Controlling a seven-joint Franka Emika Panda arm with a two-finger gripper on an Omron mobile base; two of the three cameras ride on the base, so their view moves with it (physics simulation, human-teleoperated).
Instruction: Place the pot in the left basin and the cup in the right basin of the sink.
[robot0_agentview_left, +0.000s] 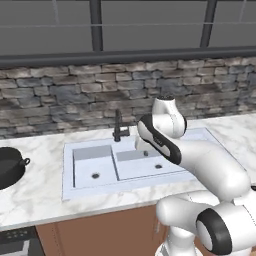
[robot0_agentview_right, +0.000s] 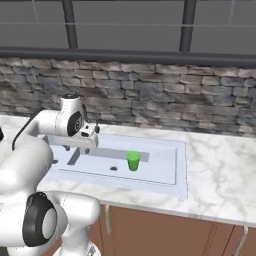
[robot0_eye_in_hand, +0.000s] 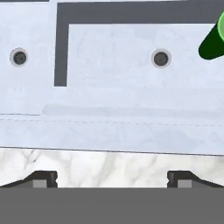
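Observation:
The matte-black pot sits on the marble counter left of the sink, cut off by the frame edge. The green cup stands upright in the wide right basin, beside its drain; it also shows as the cup at the hand view's upper right. The narrow left basin holds nothing. My gripper hangs over the sink near the divider, well left of the cup. Its fingertips are spread wide, and the gripper is open and holds nothing.
A thin dark faucet rises behind the divider. A stone wall backs the counter. Marble counter stretches right of the sink. A dark oven front corner shows at lower left. My arm covers the sink's right part in the left base view.

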